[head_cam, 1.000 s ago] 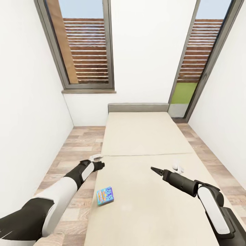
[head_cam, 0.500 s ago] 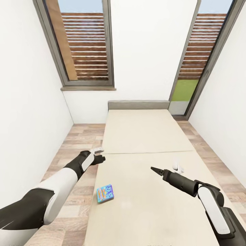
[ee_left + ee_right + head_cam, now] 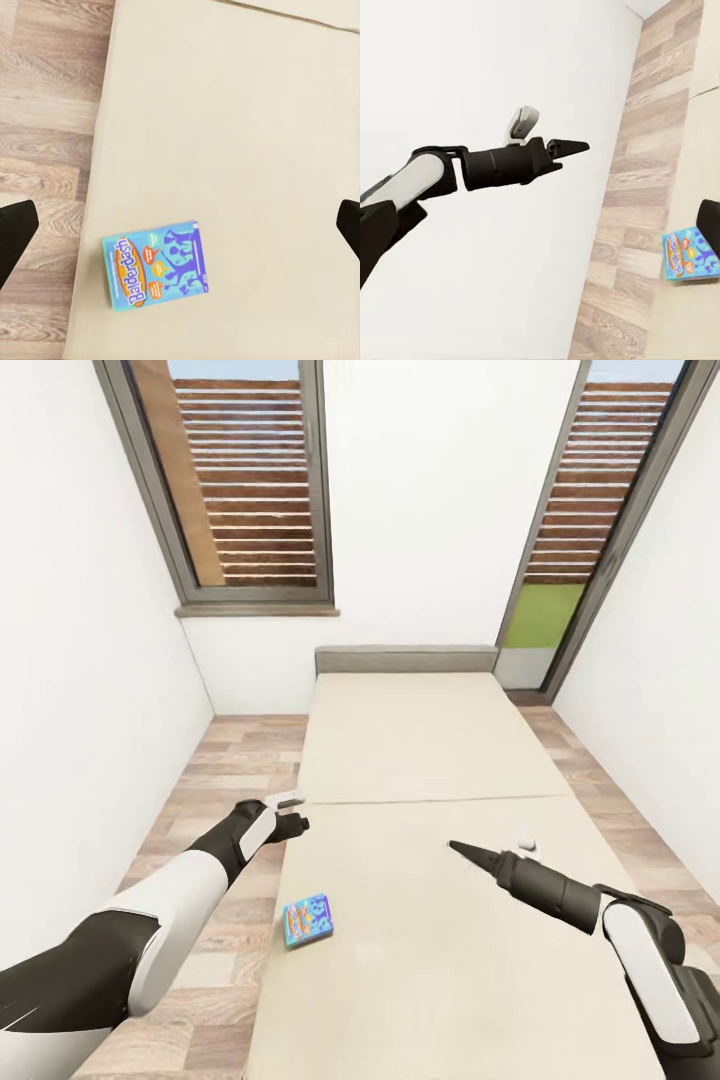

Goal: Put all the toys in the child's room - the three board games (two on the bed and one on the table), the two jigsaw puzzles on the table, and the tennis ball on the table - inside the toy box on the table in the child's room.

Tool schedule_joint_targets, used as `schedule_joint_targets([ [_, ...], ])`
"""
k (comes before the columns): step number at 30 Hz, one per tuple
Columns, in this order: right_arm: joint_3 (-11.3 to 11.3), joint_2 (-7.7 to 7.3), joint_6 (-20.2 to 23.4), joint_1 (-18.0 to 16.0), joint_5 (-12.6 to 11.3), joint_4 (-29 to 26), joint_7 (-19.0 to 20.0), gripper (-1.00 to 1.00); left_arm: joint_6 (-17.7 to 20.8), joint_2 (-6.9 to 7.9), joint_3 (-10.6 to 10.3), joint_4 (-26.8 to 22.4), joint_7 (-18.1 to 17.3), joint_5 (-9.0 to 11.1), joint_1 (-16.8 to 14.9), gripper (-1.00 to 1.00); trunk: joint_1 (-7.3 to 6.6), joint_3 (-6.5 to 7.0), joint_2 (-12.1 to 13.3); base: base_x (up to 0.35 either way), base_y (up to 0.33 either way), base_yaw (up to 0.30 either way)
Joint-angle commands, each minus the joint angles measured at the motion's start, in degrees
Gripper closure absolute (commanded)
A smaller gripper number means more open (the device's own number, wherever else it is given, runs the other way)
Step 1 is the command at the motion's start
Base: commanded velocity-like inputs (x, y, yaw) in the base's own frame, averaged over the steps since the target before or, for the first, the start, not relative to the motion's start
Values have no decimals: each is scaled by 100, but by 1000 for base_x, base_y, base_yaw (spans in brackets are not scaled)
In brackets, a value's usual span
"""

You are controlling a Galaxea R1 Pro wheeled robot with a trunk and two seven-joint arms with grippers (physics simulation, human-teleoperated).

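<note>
White-walled room, beige bed (image 3: 430, 880), blue "Balderdash" game box (image 3: 156, 264) flat near its edge, left fingers (image 3: 16, 232) spread wide, empty, right fingers (image 3: 466, 850) spread wide, empty.

We reach both arms forward and hold nothing. Our left gripper (image 3: 297, 823) points ahead from a white-and-black forearm, and the left wrist view puts its dark fingertips (image 3: 15, 234) at opposite edges, the jaws spread wide. Our right gripper (image 3: 458, 847) tapers to a single dark point in the head view, its jaws spread wide, the arm bent at the elbow.
</note>
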Motion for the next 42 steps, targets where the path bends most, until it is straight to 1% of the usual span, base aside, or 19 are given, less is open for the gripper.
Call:
schedule_joint_targets([
  [1,-33,-5,50,-5,22,-2,166,-100,18,3,-41,-10,45,61,-3,-100,3,-20,-11,0,0,0],
  [2,-71,-13,77,-5,37,-3,364,-100,3,-1,-45,-10,45,61,-3,-100,3,-30,-11,0,0,0],
  [4,-104,-19,100,-5,54,0,535,-100,-16,-3,-53,-5,45,61,-3,-100,3,-49,-11,0,0,0],
  [9,-131,-25,120,-5,67,3,681,-100,-39,-6,-69,-1,45,55,-3,-100,3,-96,-11,0,0,0],
  [42,-139,-26,125,-5,69,38,724,-100,-59,1,-88,8,38,52,-3,-100,3,-408,-11,0,0,0],
])
